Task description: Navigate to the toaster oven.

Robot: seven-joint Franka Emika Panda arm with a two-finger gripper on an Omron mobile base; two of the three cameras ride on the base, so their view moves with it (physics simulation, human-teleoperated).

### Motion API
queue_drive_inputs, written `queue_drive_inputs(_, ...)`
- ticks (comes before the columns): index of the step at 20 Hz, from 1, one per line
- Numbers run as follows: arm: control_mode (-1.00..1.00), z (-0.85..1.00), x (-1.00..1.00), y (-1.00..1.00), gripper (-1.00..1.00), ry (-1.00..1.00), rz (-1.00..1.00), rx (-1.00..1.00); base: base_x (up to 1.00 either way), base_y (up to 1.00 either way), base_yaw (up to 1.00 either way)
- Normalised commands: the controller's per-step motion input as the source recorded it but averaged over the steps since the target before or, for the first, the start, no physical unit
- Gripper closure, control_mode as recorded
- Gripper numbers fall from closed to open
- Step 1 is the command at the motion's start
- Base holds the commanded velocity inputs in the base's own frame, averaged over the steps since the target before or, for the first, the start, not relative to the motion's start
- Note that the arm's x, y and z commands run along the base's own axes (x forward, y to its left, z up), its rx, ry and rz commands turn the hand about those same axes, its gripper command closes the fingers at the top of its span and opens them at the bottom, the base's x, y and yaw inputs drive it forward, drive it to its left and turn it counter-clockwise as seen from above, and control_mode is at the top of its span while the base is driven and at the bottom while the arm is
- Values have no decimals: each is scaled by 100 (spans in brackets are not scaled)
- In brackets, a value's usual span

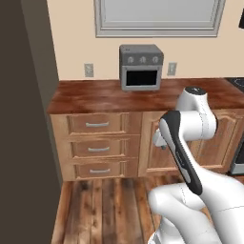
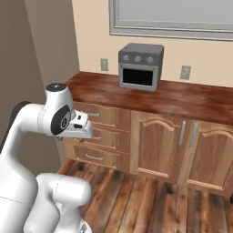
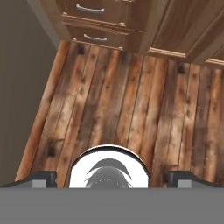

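We face a wooden counter (image 1: 95, 97) with drawers (image 1: 97, 125) and cupboard doors (image 2: 154, 141) beneath it, above a plank floor (image 3: 131, 109). A tall dark panel (image 1: 24, 119) stands close on our left.

The toaster oven (image 1: 141, 67) sits at the back of the counter against the wall, below a window (image 1: 159, 16), roughly straight ahead and a little way off.

From here, the main risk we judge is a collision. If the base drives forward too far, the folded arm could strike the drawers or the counter edge. If it drifts left, the base could scrape the dark panel. Stopping too early would leave the oven out of easy reach.

The white arm is folded up tight over the base, elbow raised, with the hand bent downward so its camera looks at the floor. The gripper (image 3: 112, 179) carries nothing. Its two fingertips (image 3: 41, 178) sit far apart at the lower corners of the hand view, so the fingers are spread wide.
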Motion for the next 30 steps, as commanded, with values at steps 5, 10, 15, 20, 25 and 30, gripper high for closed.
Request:
queue_drive_inputs(5, 100, 0, 0, 0, -100, 0, 0, 0, 100, -13, 0)
queue_drive_inputs(10, 100, 0, 0, 0, -100, 0, 0, 0, 100, -11, 0)
queue_drive_inputs(15, 100, 0, 0, 0, -100, 0, 0, 0, 100, -10, 0)
queue_drive_inputs(20, 100, 0, 0, 0, -100, 0, 0, 0, 92, -15, 0)
queue_drive_inputs(25, 100, 0, 0, 0, -100, 0, 0, 0, 52, -27, -5)
queue_drive_inputs(30, 100, 0, 0, 0, -100, 0, 0, 0, 22, -35, -11)
